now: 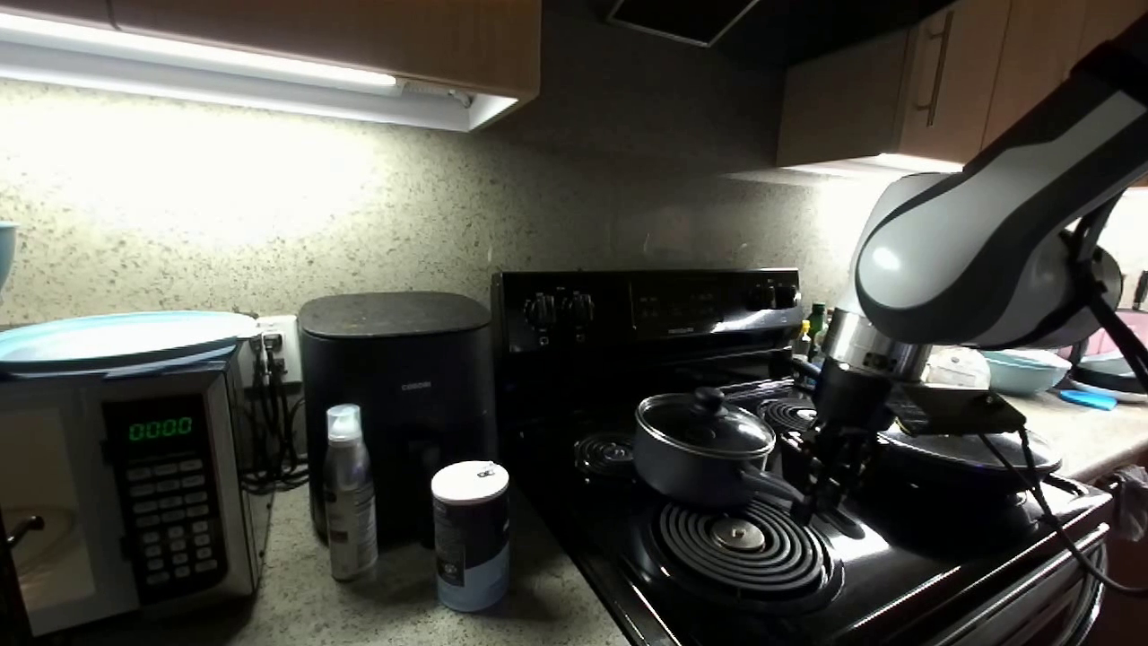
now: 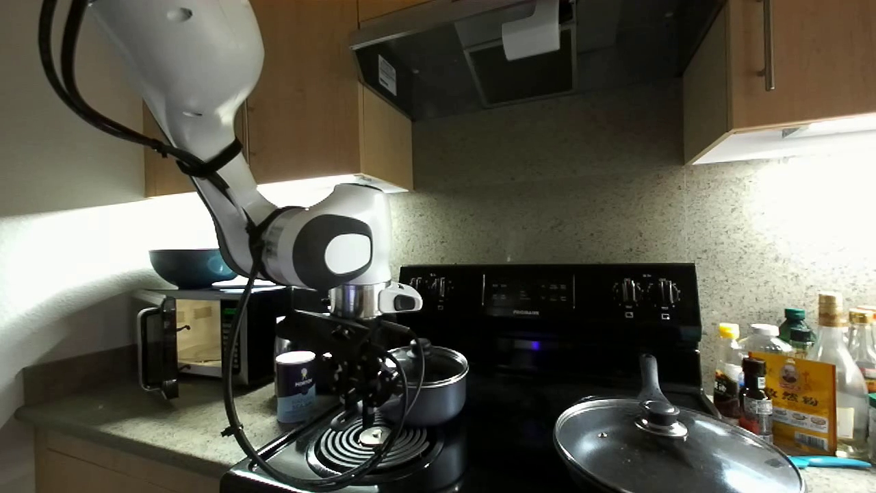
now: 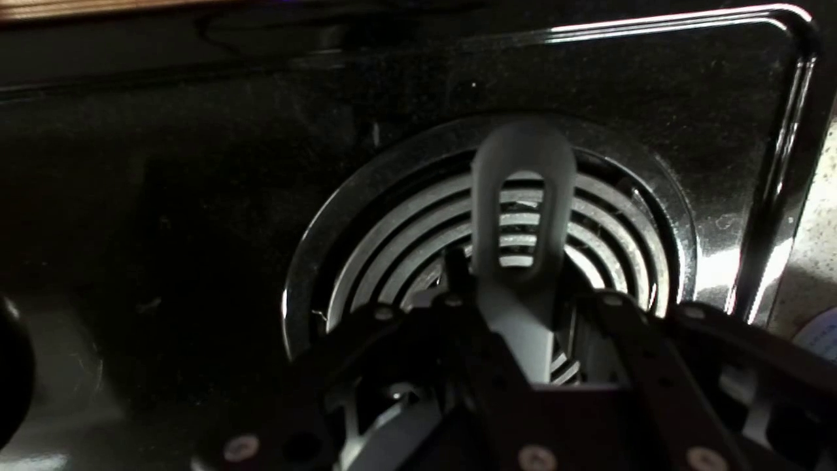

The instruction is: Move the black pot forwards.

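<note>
A claw (image 3: 515,278) brackets the handle (image 3: 556,216) of a black pot (image 1: 686,467) on a stove (image 3: 196,163), dark fingers (image 3: 458,278) set close on either side in the wrist view; whether they pinch the handle or merely straddle it, no view lets one say. The pot stands upright and lidded, roughly between the large front coil (image 1: 737,536) and the small rear coil (image 1: 603,453). Taking hold looks to be the step in hand, with the move forwards (presumably towards the stove's front edge) the part left to do. Next would come a sure grip and a slow, level pull, since a tipped pot could shed its lid (image 1: 673,422). The pot's deep, round wall has a smooth, grey-black sheen; the lid is a shallow glass dome with a pale rim, topped by a rounded dark knob (image 1: 708,400). The handle, matte and plastic-looking, broadens to a blunt end with a long slot through it. Flat rings form the front coil; a speckled, stone-like worktop (image 1: 386,619) flanks the stove.
</note>
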Available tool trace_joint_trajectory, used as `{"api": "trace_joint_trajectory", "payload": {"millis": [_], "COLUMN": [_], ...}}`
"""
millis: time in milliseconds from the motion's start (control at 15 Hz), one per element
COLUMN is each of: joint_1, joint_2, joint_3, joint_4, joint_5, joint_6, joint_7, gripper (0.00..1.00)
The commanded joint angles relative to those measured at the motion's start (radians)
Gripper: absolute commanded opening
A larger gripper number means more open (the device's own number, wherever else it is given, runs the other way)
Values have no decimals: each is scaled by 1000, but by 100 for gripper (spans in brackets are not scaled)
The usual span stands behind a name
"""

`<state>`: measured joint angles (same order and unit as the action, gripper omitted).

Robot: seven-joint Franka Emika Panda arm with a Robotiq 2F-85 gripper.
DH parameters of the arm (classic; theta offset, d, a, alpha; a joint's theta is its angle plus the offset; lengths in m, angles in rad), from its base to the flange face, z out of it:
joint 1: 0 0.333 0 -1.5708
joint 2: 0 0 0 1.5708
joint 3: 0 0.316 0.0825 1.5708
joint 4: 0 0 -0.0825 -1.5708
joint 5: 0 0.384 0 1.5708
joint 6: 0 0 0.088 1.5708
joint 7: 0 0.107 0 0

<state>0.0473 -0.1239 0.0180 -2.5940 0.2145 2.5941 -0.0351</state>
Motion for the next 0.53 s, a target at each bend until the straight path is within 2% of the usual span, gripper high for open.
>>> {"api": "trace_joint_trajectory", "payload": {"millis": [0,467], "joint_1": [10,39], "joint_2": [-63,-184], "joint_3": [10,37], "joint_4": [-96,-262], "joint_5": [-22,-81], "joint_6": [41,170], "joint_7": [-17,1], "gripper": [11,11]}}
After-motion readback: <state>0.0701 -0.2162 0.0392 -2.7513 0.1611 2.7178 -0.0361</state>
